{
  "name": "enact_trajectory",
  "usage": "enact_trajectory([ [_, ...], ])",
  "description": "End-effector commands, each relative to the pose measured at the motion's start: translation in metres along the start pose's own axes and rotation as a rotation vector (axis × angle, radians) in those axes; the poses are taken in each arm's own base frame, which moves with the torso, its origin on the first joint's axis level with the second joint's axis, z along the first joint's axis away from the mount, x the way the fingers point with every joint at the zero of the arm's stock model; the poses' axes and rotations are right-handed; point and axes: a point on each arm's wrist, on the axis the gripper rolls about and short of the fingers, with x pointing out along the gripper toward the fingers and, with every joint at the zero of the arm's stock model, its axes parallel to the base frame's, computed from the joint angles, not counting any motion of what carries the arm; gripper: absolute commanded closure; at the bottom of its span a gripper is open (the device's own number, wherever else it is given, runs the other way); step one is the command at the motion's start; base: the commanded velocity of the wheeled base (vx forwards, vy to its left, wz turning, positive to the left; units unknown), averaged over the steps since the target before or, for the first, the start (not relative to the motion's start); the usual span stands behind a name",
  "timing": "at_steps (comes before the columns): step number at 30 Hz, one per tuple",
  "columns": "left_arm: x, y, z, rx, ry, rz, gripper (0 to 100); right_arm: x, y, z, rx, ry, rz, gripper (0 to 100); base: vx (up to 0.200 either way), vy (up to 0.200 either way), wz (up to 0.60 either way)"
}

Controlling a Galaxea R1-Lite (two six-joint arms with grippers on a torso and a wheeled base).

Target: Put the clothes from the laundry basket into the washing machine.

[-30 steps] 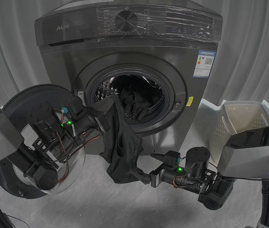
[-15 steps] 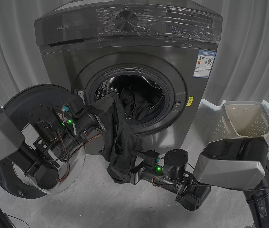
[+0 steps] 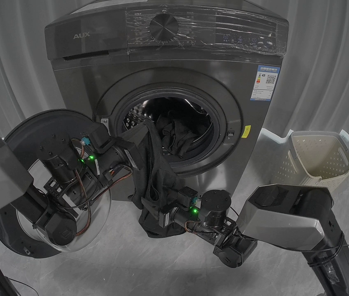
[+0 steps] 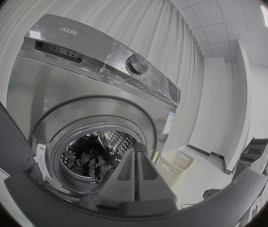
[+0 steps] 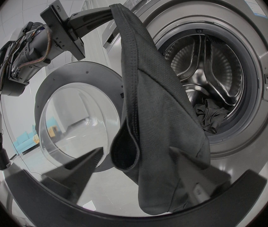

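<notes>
1. Black garment (image 3: 158,186) first: it dangles from my left gripper (image 3: 143,130) at the 8 o'clock edge of the washing machine (image 3: 162,75) mouth and drapes down the front panel toward the floor (image 3: 141,264). I cannot tell whether its hem touches the floor.
2. Left gripper (image 4: 136,150): my fingers are pressed tight together, pinching the garment's top fold, and the cloth spills over them on the drum side.
3. Right gripper (image 5: 136,148): my fingers are spread wide, low down at 6 o'clock of the mouth. The garment's (image 5: 159,117) lower part hangs between them, and they have not clamped on it.
4. Inside the drum, more dark clothes (image 3: 178,132) lie in a crumpled heap on the bottom.
5. The door (image 3: 39,144) stands swung fully open at 9 o'clock of the mouth, behind my left arm.
6. The laundry basket (image 3: 318,157) sits on the floor at 4 o'clock of the mouth, beside the machine and well apart from the garment.
</notes>
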Motion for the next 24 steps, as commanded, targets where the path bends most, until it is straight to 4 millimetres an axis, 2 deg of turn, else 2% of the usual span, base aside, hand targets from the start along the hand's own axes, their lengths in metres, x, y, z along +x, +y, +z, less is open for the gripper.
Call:
enact_trajectory([
  [1,0.001,0.003,-0.005,-0.001,0.012,0.009,100,0.002,-0.002,0.0,0.0,-0.01,-0.006,100,0.0,0.0,0.0],
  [4,0.001,0.004,-0.007,0.001,0.018,0.013,100,-0.001,-0.002,0.01,0.001,-0.026,-0.028,100,0.0,0.0,0.0],
  [11,0.002,0.011,-0.008,0.003,0.017,0.031,100,-0.034,-0.005,0.055,0.004,-0.038,-0.061,100,0.0,0.0,0.0],
  [14,0.002,0.012,-0.007,0.005,0.013,0.035,100,-0.055,-0.017,0.074,-0.005,-0.032,-0.1,100,0.0,0.0,0.0],
  [16,0.002,0.013,-0.007,0.005,0.013,0.036,100,-0.059,-0.019,0.077,-0.008,-0.029,-0.108,100,0.0,0.0,0.0],
  [17,0.001,0.015,-0.003,0.007,0.004,0.042,100,-0.077,-0.029,0.088,-0.013,-0.023,-0.135,100,0.0,0.0,0.0],
  [18,0.001,0.016,-0.003,0.008,0.003,0.045,100,-0.082,-0.032,0.093,-0.014,-0.028,-0.142,100,0.0,0.0,0.0],
  [24,0.0,0.019,-0.002,0.01,0.003,0.054,100,-0.114,-0.053,0.111,-0.038,-0.029,-0.198,100,0.0,0.0,0.0],
])
